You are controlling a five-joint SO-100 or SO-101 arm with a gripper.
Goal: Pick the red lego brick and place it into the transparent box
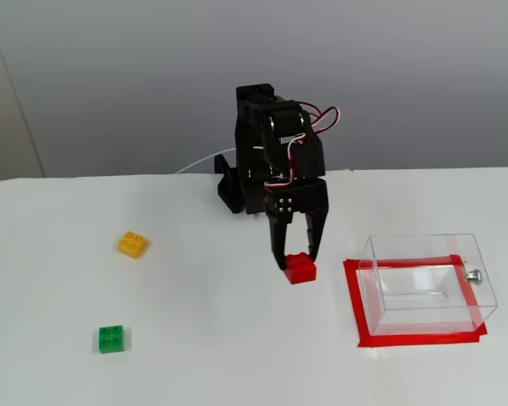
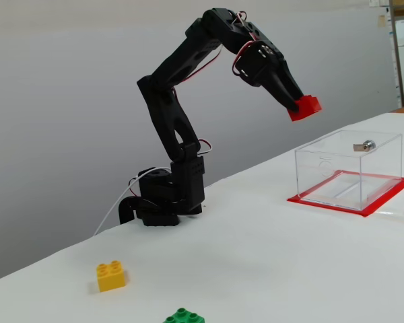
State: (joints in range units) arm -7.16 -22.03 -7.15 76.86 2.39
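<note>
My gripper is shut on the red lego brick and holds it high above the table. The side-on fixed view shows the brick in the air, left of the transparent box and above its rim. From the higher fixed view, the brick appears just left of the transparent box, which stands on a red tape rectangle. The box has a small silver knob on its right wall.
A yellow brick and a green brick lie on the white table, far left of the box. The arm's black base stands at the table's back edge.
</note>
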